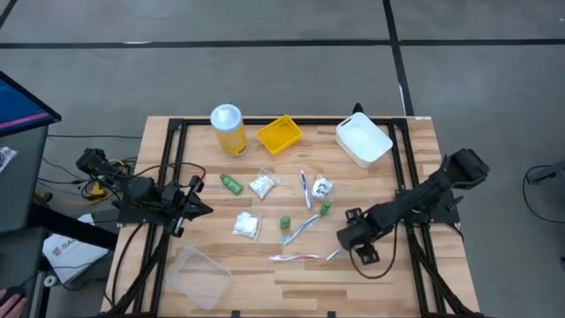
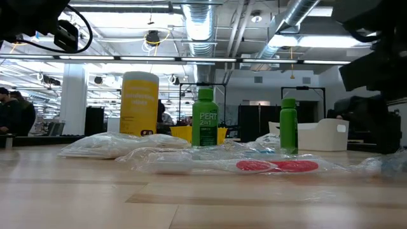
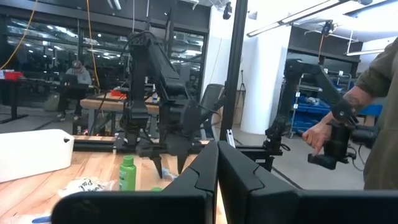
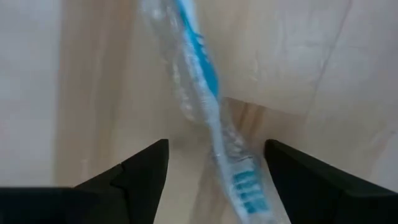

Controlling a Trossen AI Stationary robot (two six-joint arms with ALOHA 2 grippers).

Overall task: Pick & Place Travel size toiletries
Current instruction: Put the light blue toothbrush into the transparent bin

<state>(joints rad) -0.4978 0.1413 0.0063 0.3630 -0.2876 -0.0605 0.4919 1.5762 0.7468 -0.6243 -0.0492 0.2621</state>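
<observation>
My right gripper [image 1: 341,244] [image 4: 216,147] is open and points down near the table's near right part. Its fingers stand on either side of a blue and white toothbrush [image 4: 208,99] [image 1: 334,254] in a clear wrapper, which lies flat on the wood. Another blue toothbrush [image 1: 305,188], a pale one [image 1: 300,230] and a red one [image 1: 296,257] [image 2: 276,166] lie nearby. Green bottles [image 1: 231,184] [image 1: 286,223] [image 1: 325,208] and clear packets [image 1: 262,185] [image 1: 246,224] [image 1: 322,186] sit mid-table. My left gripper [image 1: 205,209] [image 3: 217,155] waits shut at the left.
A tall yellow jar [image 1: 227,130], a yellow tray [image 1: 280,134] and a white bin [image 1: 363,139] stand along the far edge. A clear container [image 1: 199,269] sits near the left front. A person [image 3: 373,106] stands beside the table with a hand on a jointed black arm.
</observation>
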